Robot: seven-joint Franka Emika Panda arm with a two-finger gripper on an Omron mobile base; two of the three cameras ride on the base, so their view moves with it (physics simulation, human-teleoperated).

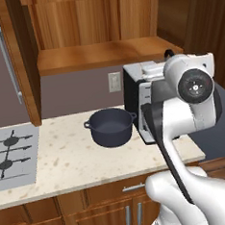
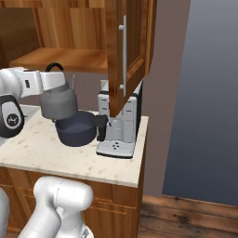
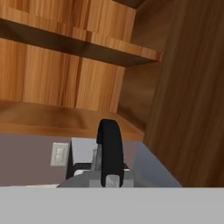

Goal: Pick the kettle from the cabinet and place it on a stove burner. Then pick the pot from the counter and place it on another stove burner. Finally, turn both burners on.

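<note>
Holding the kettle [image 2: 58, 103] by its black handle, the claw [image 3: 109, 177] is clamped shut, carrying it in front of the pot [image 2: 76, 128], out of the cabinet [image 1: 107, 52]. Both stove [image 1: 12, 154] placements and the burners remain undone.

Small rounded grey metal kettle [image 2: 59, 103] held up off the counter by its black arched handle.
It hangs in front of the wide dark blue-grey pot [image 2: 76, 128] on the beige speckled counter [image 2: 56, 153]; white-and-black coffee machine [image 2: 122, 125] stands beside the pot, under the open brown wooden cabinet door [image 2: 124, 51].
</note>
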